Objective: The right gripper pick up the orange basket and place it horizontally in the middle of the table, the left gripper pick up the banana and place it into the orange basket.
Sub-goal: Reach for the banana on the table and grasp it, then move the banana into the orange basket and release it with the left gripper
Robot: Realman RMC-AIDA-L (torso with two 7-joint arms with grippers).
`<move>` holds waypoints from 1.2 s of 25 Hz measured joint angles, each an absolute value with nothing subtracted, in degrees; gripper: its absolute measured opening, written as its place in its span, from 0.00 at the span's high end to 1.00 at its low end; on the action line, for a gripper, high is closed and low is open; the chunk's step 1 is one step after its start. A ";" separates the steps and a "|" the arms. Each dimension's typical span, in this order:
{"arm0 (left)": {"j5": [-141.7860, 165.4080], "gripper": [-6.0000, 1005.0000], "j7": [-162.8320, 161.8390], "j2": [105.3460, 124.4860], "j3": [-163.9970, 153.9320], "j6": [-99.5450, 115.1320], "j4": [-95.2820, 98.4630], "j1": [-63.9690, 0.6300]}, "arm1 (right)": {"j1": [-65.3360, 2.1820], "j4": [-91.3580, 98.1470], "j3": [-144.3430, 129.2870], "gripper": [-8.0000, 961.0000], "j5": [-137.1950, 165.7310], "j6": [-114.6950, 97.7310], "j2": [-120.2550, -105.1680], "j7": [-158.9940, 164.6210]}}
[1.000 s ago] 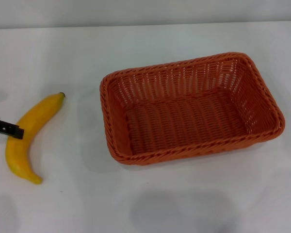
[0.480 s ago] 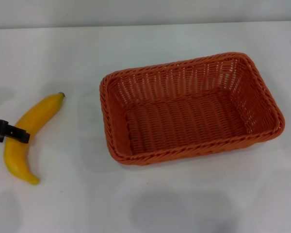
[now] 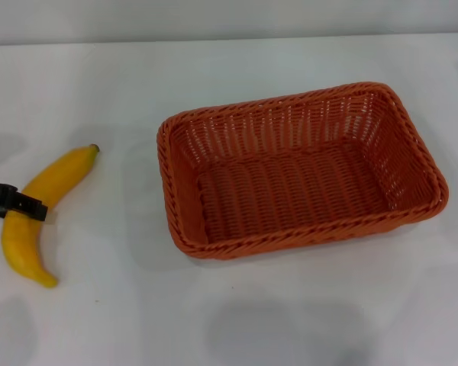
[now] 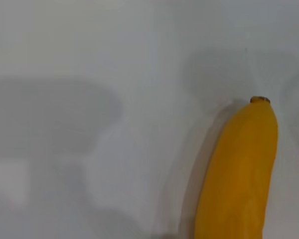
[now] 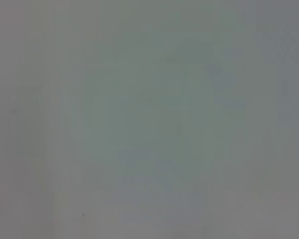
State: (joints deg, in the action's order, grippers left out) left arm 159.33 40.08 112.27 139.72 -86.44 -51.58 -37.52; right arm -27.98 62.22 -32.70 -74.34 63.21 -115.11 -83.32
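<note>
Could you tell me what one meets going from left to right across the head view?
Left tool at the picture's left edge, against the banana → bare white table → orange basket. The right tool is out of view.

Banana (image 3: 32,214): sits slightly further left on the worktop (image 3: 237,69) than a second ago.
Left pincer (image 3: 19,204): across its middle, shifted slightly right.
</note>
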 joint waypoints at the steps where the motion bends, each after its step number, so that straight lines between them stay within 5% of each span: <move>1: 159.34 0.26 40.04 112.29 139.70 -86.36 -51.34 -37.53 | -28.00 62.22 -32.70 0.27 -74.36 63.24 -115.13 -83.31; 7: 159.31 0.27 39.66 112.35 139.65 -85.83 -51.40 -37.42 | -27.75 62.13 -32.70 0.27 -75.56 63.44 -115.14 -83.23; 12: 157.37 0.47 39.66 113.52 139.76 -87.20 -60.90 -35.37 | -27.57 62.13 -32.69 0.27 -76.27 63.92 -115.13 -83.22; 17: 150.62 0.47 40.79 113.79 139.54 -92.41 -71.37 -35.23 | -27.58 62.38 -32.69 0.27 -77.12 64.52 -115.07 -82.68; 24: 143.38 0.47 42.72 112.91 131.97 -95.56 -73.32 -42.50 | -28.27 62.16 -34.23 0.27 -77.58 64.65 -115.13 -82.96; 30: 143.27 0.47 45.39 114.09 127.21 -93.72 -71.96 -50.59 | -28.59 60.61 -37.09 0.28 -79.75 64.49 -115.15 -84.20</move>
